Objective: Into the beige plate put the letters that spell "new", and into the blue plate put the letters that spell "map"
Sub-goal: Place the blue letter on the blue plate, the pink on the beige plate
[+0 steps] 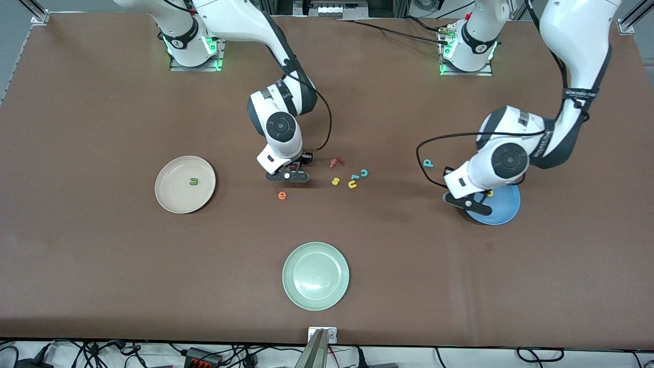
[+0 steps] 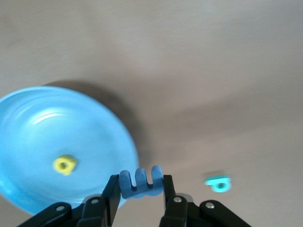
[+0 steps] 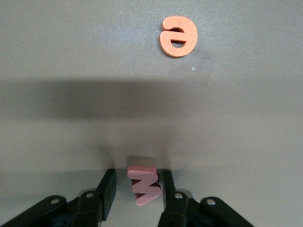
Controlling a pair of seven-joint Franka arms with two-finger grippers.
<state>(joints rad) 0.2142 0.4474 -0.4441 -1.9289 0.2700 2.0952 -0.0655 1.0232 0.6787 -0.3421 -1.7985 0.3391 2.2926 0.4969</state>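
Observation:
My left gripper (image 1: 467, 203) (image 2: 141, 181) is shut on the blue m (image 2: 141, 183), over the rim of the blue plate (image 1: 503, 212) (image 2: 42, 127). The yellow a (image 2: 64, 165) (image 1: 490, 193) lies in that plate. On the table close by is the teal p (image 1: 427, 163) (image 2: 218, 183). My right gripper (image 1: 287, 176) (image 3: 138, 177) is down at the table with its fingers either side of the pink w (image 3: 144, 185); one finger touches it, a gap shows at the other. The orange e (image 1: 281, 195) (image 3: 178, 36) lies nearer the front camera. The green n (image 1: 193, 181) rests in the beige plate (image 1: 173, 197).
A red f (image 1: 335, 162), yellow s (image 1: 335, 181), yellow u (image 1: 352, 184) and teal c (image 1: 364, 173) lie in a cluster beside my right gripper, toward the left arm's end. A pale green plate (image 1: 316, 255) sits near the table's front edge.

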